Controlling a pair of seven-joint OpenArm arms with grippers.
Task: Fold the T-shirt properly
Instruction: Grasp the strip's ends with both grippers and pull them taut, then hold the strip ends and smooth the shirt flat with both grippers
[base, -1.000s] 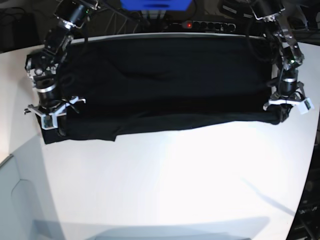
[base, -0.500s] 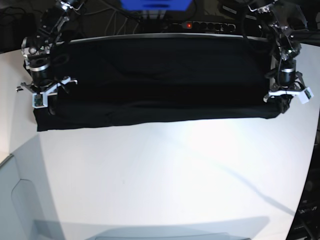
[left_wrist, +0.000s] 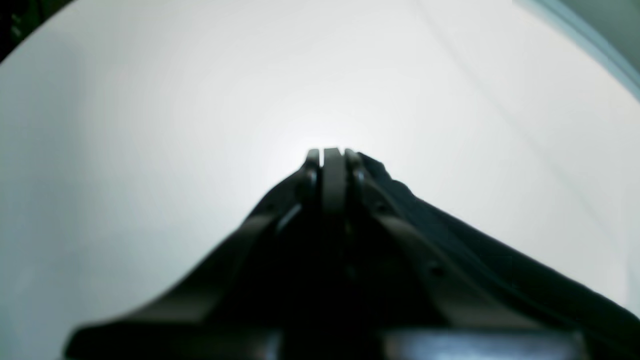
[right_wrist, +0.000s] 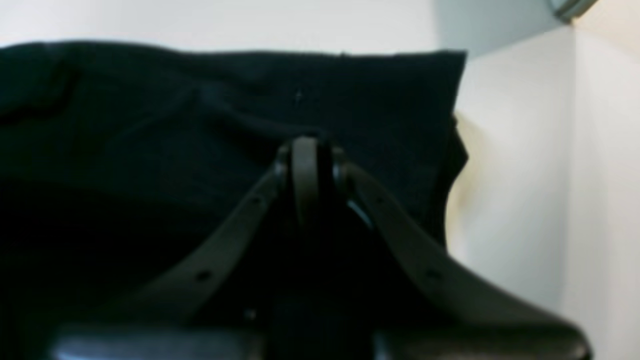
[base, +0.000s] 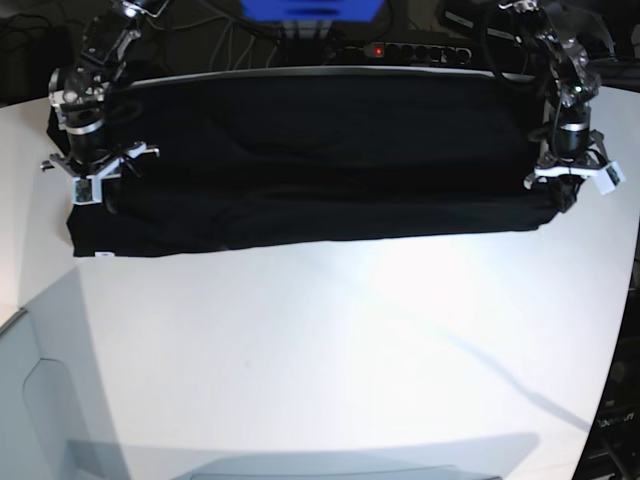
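One black T-shirt (base: 320, 160) stretched across the far side of the white table (base: 330, 360) — my left gripper (base: 572, 200) and right gripper (base: 92, 190) each clamp a corner. Cables and a power strip (base: 405, 50) sit behind.

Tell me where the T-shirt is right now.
In the base view the T-shirt stretches across the far edge of the white table, pinched between the right gripper and left gripper.
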